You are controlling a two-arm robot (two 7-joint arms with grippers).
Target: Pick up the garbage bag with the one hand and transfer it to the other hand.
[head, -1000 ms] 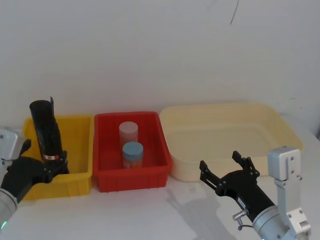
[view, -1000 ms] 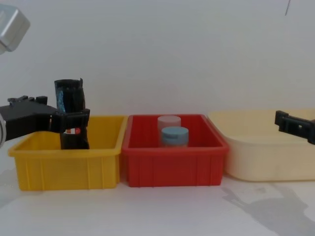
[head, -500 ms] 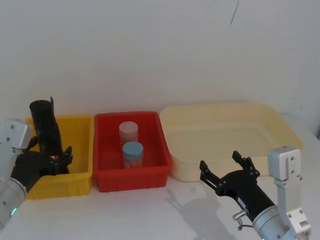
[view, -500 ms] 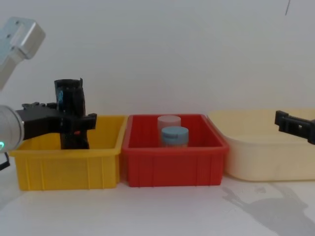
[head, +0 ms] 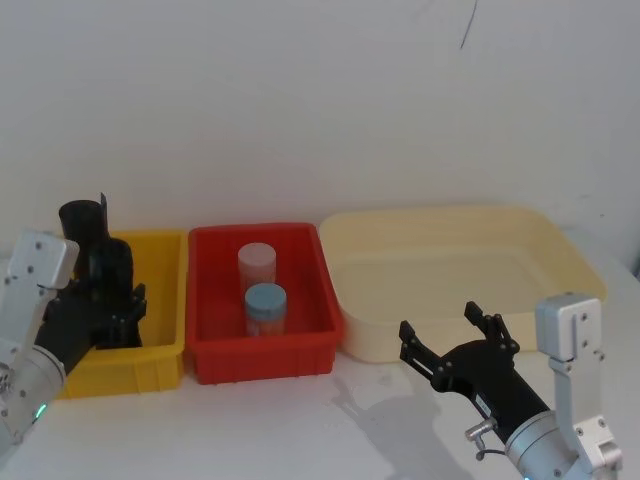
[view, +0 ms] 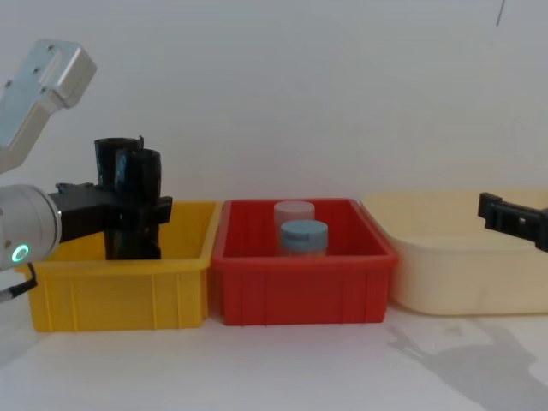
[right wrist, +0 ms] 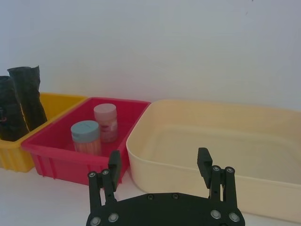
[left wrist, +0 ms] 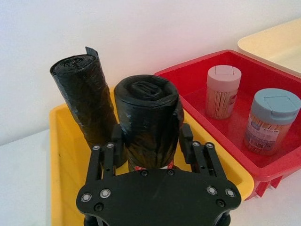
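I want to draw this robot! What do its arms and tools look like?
Both tools are black, with two slim fingers on a wide base dotted with silver screws: the left tool and the right tool. Behind each comes a round silver wrist and a pale grey boxy block. A small green light glows on the left wrist.

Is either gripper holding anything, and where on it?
The left gripper grips the garbage bag roll low on its sides, toward its bottom end. The right gripper is open and empty.

Lab tabletop (head: 300, 430), bare white wall (head: 300, 100), plastic bins (head: 262, 362)
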